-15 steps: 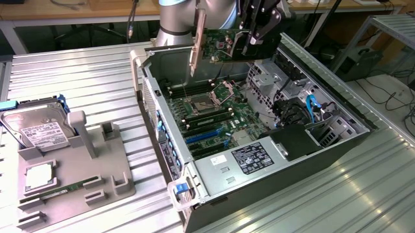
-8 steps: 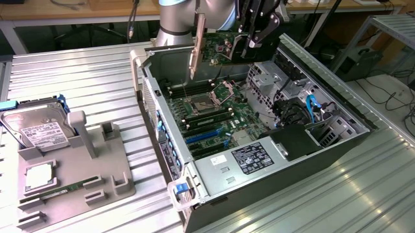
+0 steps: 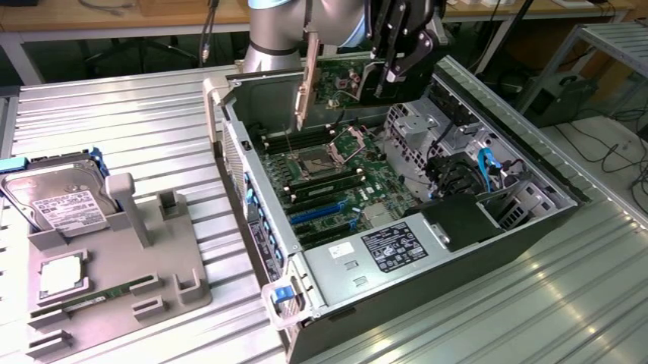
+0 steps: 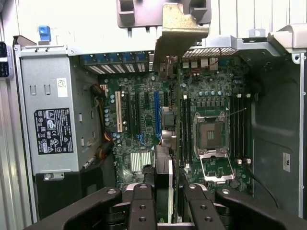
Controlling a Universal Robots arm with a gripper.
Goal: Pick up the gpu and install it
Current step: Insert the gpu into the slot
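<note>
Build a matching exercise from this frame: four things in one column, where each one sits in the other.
Things:
1. gpu
2. hard drive
3. memory stick
4. power supply

Places:
A. lying flat in a slot of the grey holder
B. mounted inside the open case
C. clamped between the fingers above the case
D. propped on edge in the grey holder

Pairs: 1-C, 2-D, 3-A, 4-B
</note>
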